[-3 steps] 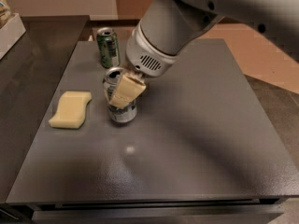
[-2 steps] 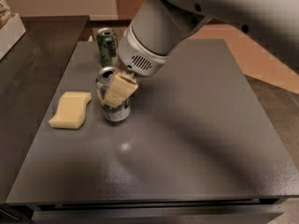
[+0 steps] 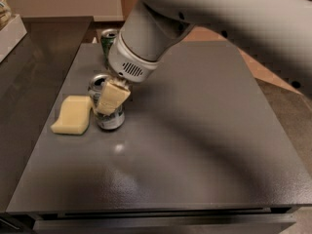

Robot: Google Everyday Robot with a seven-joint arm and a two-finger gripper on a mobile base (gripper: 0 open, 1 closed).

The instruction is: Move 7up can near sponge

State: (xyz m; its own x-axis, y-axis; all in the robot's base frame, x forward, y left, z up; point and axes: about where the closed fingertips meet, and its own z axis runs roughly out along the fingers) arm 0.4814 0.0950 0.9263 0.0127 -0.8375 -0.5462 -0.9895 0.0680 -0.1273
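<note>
The 7up can (image 3: 110, 119), silver with pale green print and a shiny top, stands upright on the dark grey table (image 3: 195, 145), right beside the pale yellow sponge (image 3: 73, 114) on its left. My gripper (image 3: 108, 100) is opening at the 7up can from above and the right; its cream fingers (image 3: 113, 95) cover the can's upper side. The arm reaches in from the top right.
A darker all-green can (image 3: 109, 42) stands behind the gripper near the table's far edge, partly hidden by the wrist. A white object (image 3: 9, 30) sits on the dark counter at far left. The table's front edge is near the bottom.
My gripper has carried the 7up can to the left, so it now stands close against the sponge. The arm has followed and now hides more of the green can.
</note>
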